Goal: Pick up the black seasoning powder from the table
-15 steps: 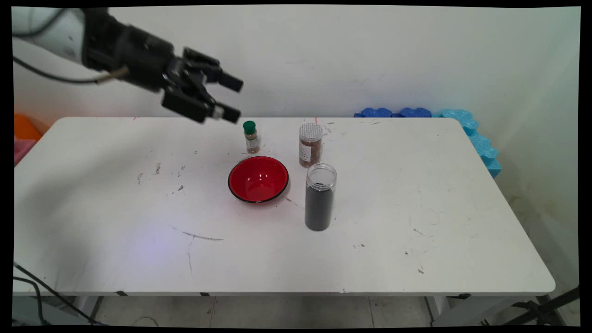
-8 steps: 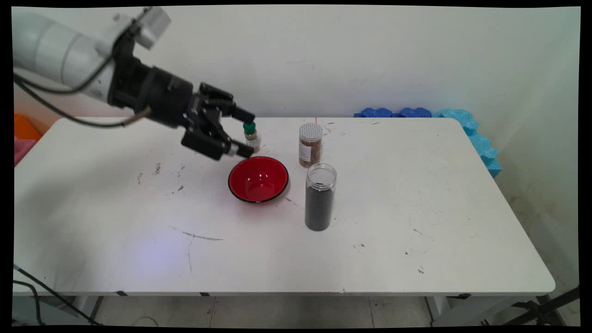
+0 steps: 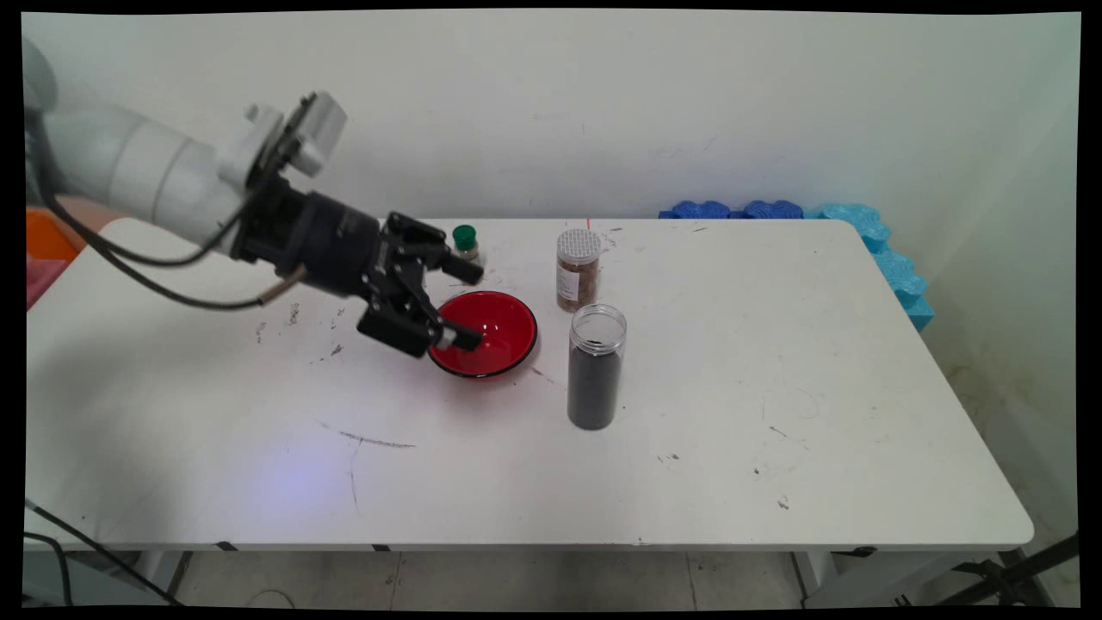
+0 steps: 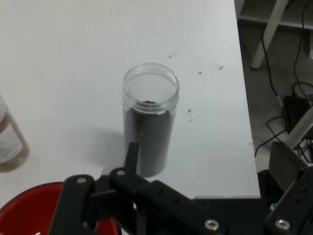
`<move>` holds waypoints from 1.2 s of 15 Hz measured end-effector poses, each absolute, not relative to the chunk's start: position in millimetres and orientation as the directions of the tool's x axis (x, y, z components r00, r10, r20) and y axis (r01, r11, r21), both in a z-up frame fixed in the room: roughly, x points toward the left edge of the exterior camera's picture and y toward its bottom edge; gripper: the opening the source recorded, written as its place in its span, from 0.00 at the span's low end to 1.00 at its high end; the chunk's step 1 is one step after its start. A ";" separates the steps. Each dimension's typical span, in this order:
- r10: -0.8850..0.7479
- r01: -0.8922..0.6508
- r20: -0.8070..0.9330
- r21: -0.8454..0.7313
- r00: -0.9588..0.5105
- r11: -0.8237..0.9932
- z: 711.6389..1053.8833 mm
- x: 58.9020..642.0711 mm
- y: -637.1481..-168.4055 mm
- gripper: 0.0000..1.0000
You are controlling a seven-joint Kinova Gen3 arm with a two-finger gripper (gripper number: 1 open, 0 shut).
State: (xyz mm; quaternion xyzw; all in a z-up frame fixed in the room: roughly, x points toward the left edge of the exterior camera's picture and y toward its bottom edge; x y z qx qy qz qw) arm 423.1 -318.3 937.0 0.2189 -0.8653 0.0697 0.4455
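My black gripper (image 3: 467, 305) is open and hangs low over the left part of a red bowl (image 3: 498, 334) with a black rim. Nothing sits between its fingers. Just behind the upper finger stands a small green-capped bottle (image 3: 466, 241). A lidless clear jar of dark powder (image 3: 594, 368) stands to the right of the bowl, and a brown spice jar with a pale lid (image 3: 578, 269) stands behind that. In the hand view the gripper (image 4: 209, 164) points toward the dark jar (image 4: 149, 120), with the red bowl (image 4: 24, 213) at lower left and the spice jar (image 4: 7, 143) at the left edge.
The white table (image 3: 775, 413) carries scuff marks. Blue foam pieces (image 3: 861, 226) lie along its far right corner by the wall. An orange object (image 3: 43, 237) sits off the table's left end. Cables and frame legs show beyond the table edge (image 4: 288, 73).
The arm has come down and forward from high above the table's back to just over the red bowl's left side. The gripper has stayed open.
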 end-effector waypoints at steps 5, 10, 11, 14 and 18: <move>-0.308 -0.446 0.806 0.063 -0.505 0.893 908.7 411.5 -320.4 1.00; -0.307 -0.454 0.815 0.060 -0.492 0.889 880.1 396.9 -327.1 1.00; -0.306 -0.455 0.818 0.060 -0.488 0.888 874.3 393.4 -329.0 1.00; -0.301 -0.458 0.826 0.060 -0.476 0.887 862.2 384.1 -334.7 1.00; -0.293 -0.459 0.838 0.058 -0.460 0.887 846.2 369.2 -343.2 1.00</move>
